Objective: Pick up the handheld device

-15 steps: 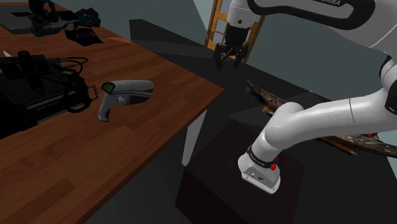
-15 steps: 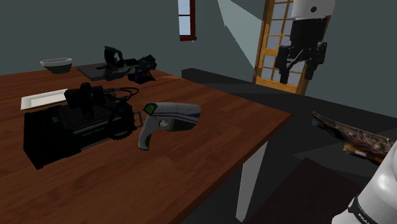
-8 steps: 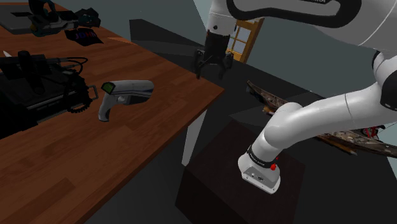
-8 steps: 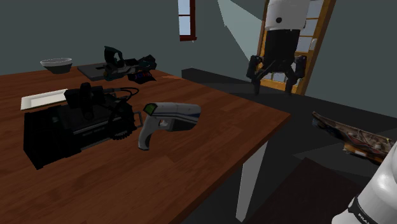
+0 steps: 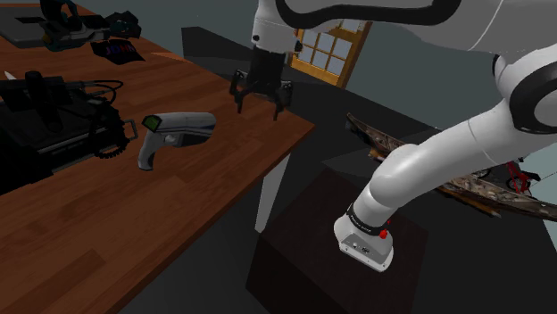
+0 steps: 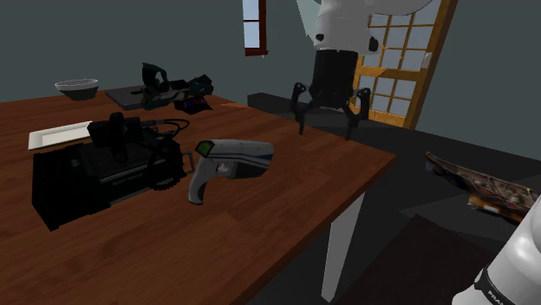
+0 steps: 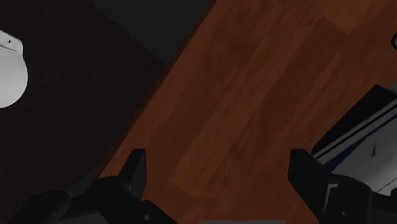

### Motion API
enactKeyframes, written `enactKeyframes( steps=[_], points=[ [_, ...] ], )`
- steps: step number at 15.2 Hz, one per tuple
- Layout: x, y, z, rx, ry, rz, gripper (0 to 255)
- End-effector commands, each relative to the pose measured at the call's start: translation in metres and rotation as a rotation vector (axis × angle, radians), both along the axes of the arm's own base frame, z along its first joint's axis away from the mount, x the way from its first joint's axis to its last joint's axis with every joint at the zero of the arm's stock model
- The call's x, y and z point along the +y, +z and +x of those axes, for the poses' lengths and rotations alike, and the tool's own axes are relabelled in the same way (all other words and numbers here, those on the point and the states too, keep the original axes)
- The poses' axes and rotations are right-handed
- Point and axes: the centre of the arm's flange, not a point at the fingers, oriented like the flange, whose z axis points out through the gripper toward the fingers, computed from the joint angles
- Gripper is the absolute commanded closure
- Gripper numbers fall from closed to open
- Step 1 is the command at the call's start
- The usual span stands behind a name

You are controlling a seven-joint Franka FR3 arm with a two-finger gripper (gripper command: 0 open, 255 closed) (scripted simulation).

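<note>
Hand, fingers apart, hovers over table near handheld device.

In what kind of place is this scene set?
Probably a room in a house, perhaps a workroom: a brown wooden table carries a bulky black device with cables, and an orange-framed door with glass panes stands behind.
</note>
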Motion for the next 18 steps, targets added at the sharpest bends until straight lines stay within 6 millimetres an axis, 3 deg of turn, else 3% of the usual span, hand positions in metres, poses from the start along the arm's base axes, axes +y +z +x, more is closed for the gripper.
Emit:
enactKeyframes(
  steps=[1, 7, 13, 18],
  points=[
    [0.017, -0.007, 0.016, 0.010, -0.079, 0.021, 0],
    [0.058, -0.020, 0.072, 0.034, -0.298, 0.078, 0],
    [0.085, -0.032, 0.130, 0.058, -0.503, 0.132, 0],
    [0.085, -0.059, 0.130, 0.058, -0.503, 0.132, 0]
  ],
)
